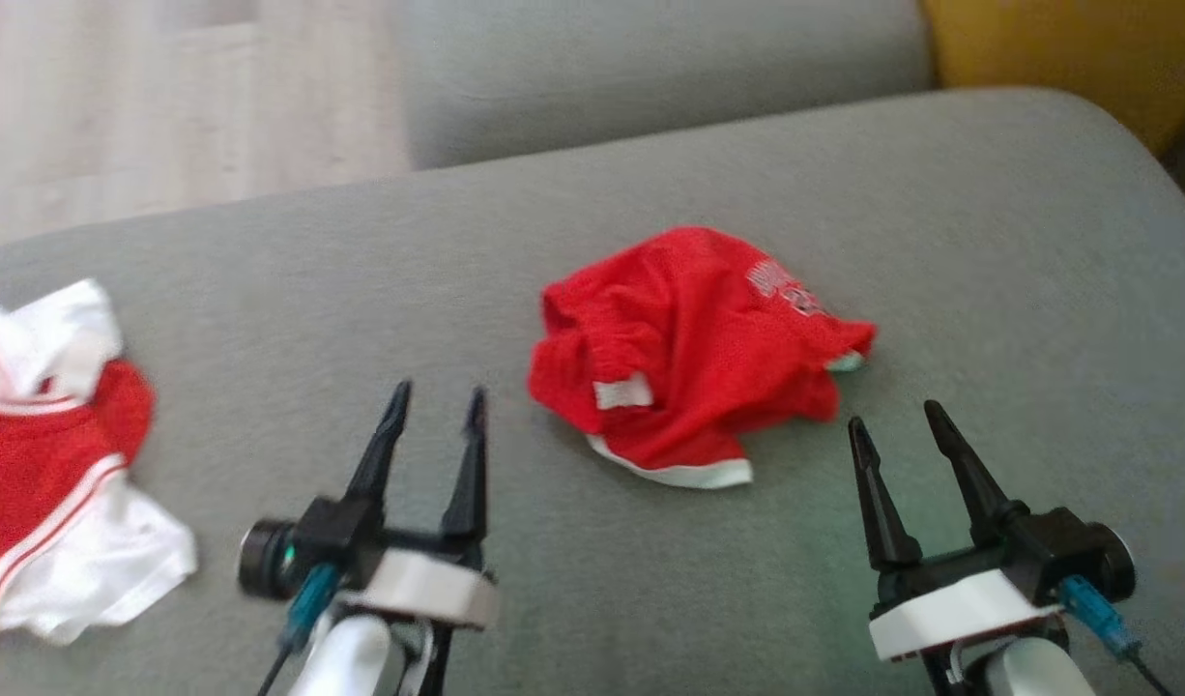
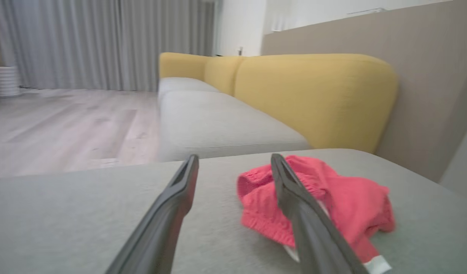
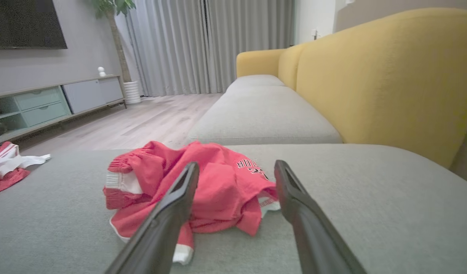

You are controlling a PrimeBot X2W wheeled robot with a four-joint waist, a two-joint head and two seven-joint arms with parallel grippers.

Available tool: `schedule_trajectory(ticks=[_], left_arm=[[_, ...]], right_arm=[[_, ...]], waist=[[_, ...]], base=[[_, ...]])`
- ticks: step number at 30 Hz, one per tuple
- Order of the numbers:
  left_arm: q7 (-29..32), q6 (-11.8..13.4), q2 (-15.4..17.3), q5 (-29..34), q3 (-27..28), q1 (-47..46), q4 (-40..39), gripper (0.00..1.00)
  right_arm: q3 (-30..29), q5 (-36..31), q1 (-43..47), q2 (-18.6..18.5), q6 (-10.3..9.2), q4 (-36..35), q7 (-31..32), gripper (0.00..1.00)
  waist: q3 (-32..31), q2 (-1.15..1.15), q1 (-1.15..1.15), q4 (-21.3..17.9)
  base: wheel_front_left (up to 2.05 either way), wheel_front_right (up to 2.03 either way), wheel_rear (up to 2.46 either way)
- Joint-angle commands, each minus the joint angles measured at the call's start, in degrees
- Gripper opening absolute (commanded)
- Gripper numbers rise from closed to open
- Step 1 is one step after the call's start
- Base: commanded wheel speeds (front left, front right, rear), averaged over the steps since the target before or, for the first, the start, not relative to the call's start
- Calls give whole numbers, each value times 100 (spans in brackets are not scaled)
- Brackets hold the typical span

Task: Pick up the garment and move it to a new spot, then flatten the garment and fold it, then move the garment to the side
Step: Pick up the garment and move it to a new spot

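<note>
Red garment (image 1: pixel 694 353) is seen crumpled in a heap at centre frame of the head view, on the grey cushion (image 1: pixel 989 222). It is not flattened and not folded.

Left gripper (image 1: pixel 439 391) is at lower left, jaws spread, nothing between them, clear of the cloth. Right gripper (image 1: pixel 895 416) is at lower right, jaws likewise spread and empty, tips just beside the heap's lower right edge.

Risks, as judged:
- Heap is bunched in several layers. If only the top fold is pinched, one layer is likely lifted and the rest dragged, so twist is added rather than removed.
- White hem is partly tucked under. Corners cannot be identified with confidence, so a wrong pair may be grabbed and flattening spoiled.
- Cushion looks soft. Tips pressed too deep may be caught in the upholstery along with the cloth.
- A second red-and-white garment (image 1: pixel 61 464) lies at the left edge, well apart. If the heap is set aside toward that edge, the two could be mixed.
- Head view is blurred, so edge positions are not to be trusted.
</note>
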Motion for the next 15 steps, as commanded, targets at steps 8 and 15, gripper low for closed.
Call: schedule_trajectory(ticks=[8,15], left_arm=[[-54,21,-31,665,855,967,-924,100],[-54,-13,-76,996,1130,1875,-1328,100]], right_arm=[[-26,82,237,4,-4,-128,-62,100],[-60,159,580,4,-4,-101,-62,100]], waist=[[-577,0,1,831],[-786,0,1,930]], base=[[0,0,0],[0,0,0]])
